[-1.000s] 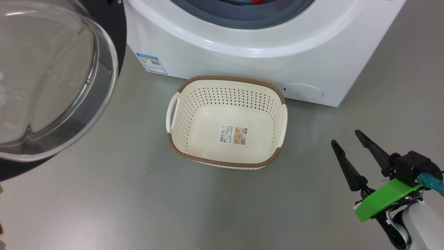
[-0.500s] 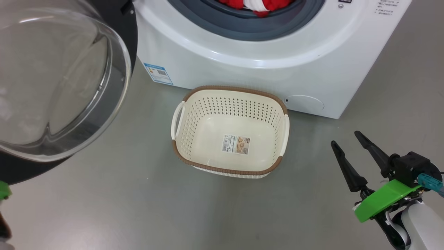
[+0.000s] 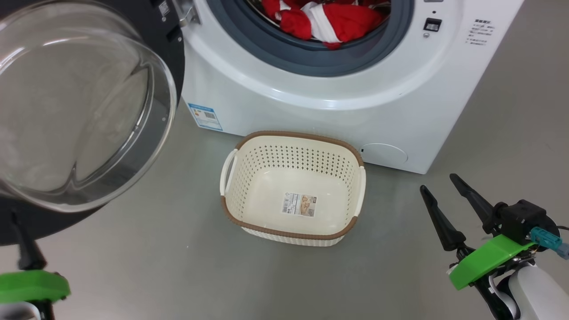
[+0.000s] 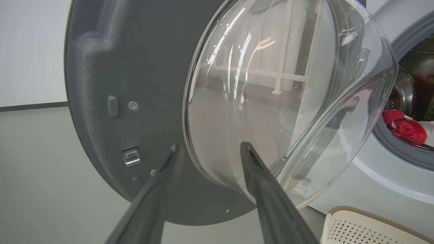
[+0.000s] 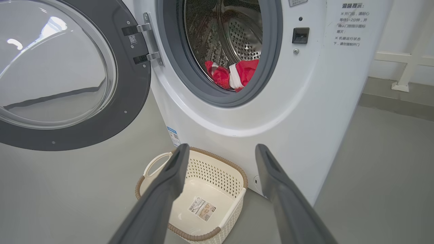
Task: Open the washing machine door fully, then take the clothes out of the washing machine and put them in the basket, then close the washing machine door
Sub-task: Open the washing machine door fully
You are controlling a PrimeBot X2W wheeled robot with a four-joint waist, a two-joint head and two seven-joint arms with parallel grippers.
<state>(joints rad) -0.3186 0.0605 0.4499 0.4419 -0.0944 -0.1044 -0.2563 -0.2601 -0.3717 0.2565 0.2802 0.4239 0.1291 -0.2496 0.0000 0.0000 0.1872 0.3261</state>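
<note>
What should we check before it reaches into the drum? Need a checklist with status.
1. washing machine door swung wide off the opening: ok.
2. left gripper clear of the door: cannot tell; jaws apart, very close to it.
3. right gripper open and holding nothing: ok; it hovers to the right of the basket.
4. Basket upright and empty on the floor, right in front of the washing machine: ok.
5. clothes within reach: probably ok; the red heap lies at the front lip of the drum.
</note>
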